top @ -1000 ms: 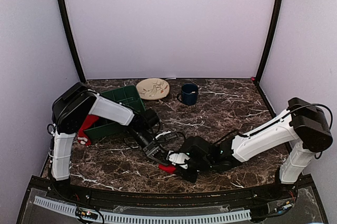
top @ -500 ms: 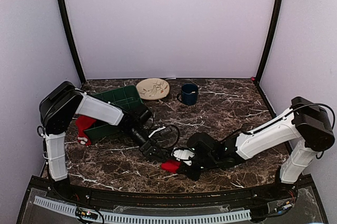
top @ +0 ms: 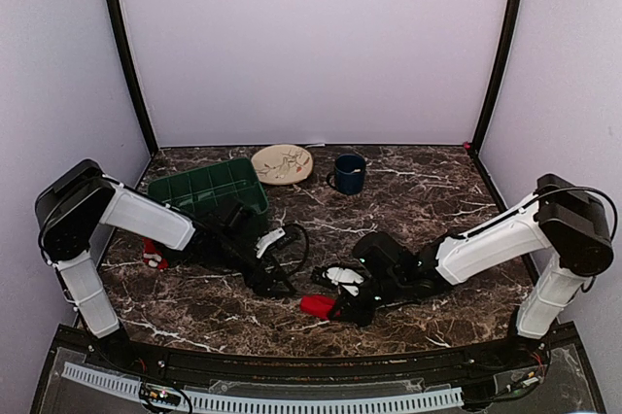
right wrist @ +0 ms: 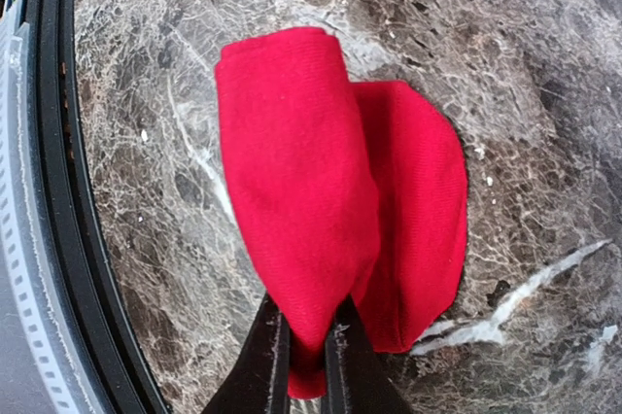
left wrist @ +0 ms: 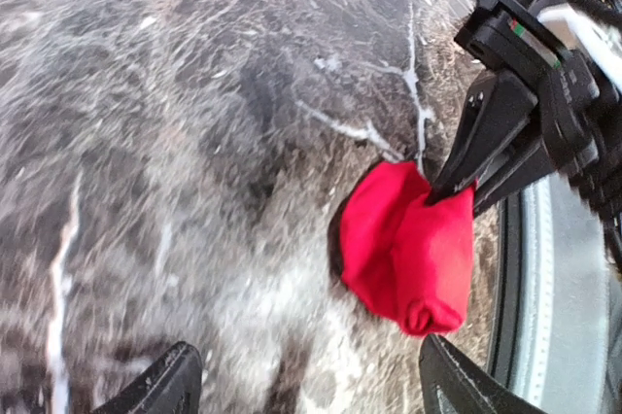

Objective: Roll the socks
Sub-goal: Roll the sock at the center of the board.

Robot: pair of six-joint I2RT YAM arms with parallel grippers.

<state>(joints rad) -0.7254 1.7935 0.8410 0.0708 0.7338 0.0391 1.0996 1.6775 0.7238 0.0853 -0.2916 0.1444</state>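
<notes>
One of the socks (top: pixel 316 306) is a folded red bundle on the marble near the front edge. My right gripper (top: pixel 336 310) is shut on its end. In the right wrist view the fabric (right wrist: pixel 321 190) is pinched between the two black fingers (right wrist: pixel 275 361). In the left wrist view the same bundle (left wrist: pixel 403 249) lies ahead and to the right. My left gripper (left wrist: pixel 306 396) is open and holds nothing. From above it (top: pixel 279 285) sits just left of the bundle, apart from it. The second sock (top: pixel 151 257) lies at the far left beside the bin.
A green bin (top: pixel 209 188) stands at the back left, partly behind the left arm. A patterned plate (top: pixel 282 163) and a dark blue mug (top: pixel 348 173) sit at the back. The black front rail (right wrist: pixel 58 190) runs close to the held sock.
My left arm has swung back to the left and lower, drawing its open gripper away from the bundle. The right gripper keeps its pinch and has shifted slightly.
</notes>
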